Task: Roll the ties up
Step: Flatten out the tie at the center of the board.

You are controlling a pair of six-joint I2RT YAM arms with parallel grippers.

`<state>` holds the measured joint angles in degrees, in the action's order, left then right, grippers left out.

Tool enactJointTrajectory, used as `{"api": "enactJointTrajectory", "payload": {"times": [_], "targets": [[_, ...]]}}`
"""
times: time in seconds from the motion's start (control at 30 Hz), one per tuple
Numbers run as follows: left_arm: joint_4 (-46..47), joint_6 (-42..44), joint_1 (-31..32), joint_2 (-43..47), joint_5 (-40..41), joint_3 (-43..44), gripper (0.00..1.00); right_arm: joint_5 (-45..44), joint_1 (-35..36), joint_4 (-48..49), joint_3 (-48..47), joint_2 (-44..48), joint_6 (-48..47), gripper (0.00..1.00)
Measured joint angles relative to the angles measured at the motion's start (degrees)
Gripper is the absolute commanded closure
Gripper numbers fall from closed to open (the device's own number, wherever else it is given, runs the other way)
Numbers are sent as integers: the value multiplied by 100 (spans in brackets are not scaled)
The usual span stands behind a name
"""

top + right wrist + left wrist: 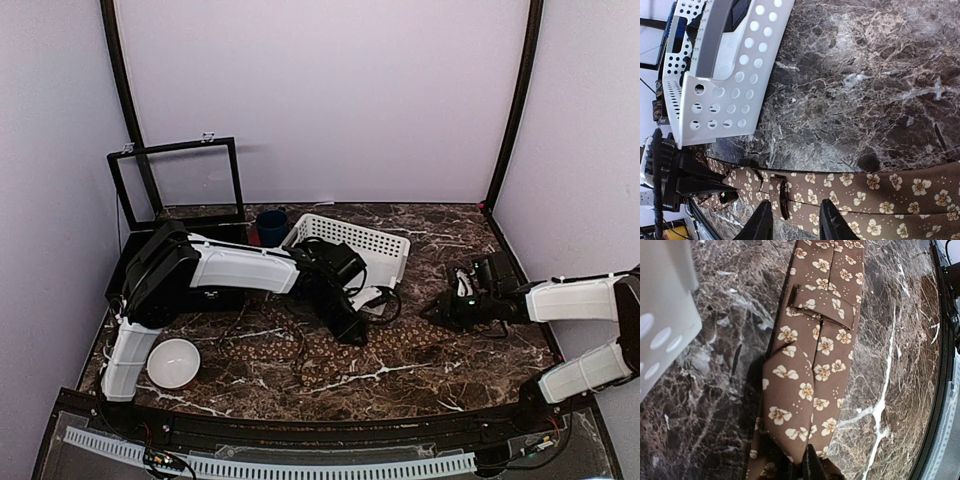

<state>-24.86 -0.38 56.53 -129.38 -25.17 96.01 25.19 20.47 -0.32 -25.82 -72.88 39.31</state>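
One brown tie [815, 365] with a tan flower pattern lies stretched flat on the dark marble table [700, 405]. Its middle part is pinched up in a fold. My left gripper [807, 467] is shut on that folded part at the bottom of the left wrist view. From above, the left gripper [352, 330] sits mid-table on the tie [310, 355]. My right gripper [796, 222] stands open just over the tie [880, 192], near its keeper loop, with one finger on each side. In the top view the right gripper [432, 310] is to the right of the left one.
A white perforated basket [355, 245] stands behind the left gripper, close to the tie's middle. A blue cup [271, 226] and a black frame [178, 185] are at the back left. A white bowl [173, 362] sits near the left arm's base.
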Motion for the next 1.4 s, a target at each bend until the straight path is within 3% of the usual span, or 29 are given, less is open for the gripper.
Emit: {"api": "enactJointTrajectory", "payload": {"times": [0.27, 0.7, 1.4], "targets": [[-107, -13, 103, -17, -107, 63, 100, -92, -24, 313, 33, -444, 13, 78], [-87, -278, 188, -518, -223, 800, 100, -81, -26, 627, 153, -745, -7, 79], [-437, -330, 181, -251, -22, 498, 100, -33, -26, 850, 260, -758, -24, 80]]}}
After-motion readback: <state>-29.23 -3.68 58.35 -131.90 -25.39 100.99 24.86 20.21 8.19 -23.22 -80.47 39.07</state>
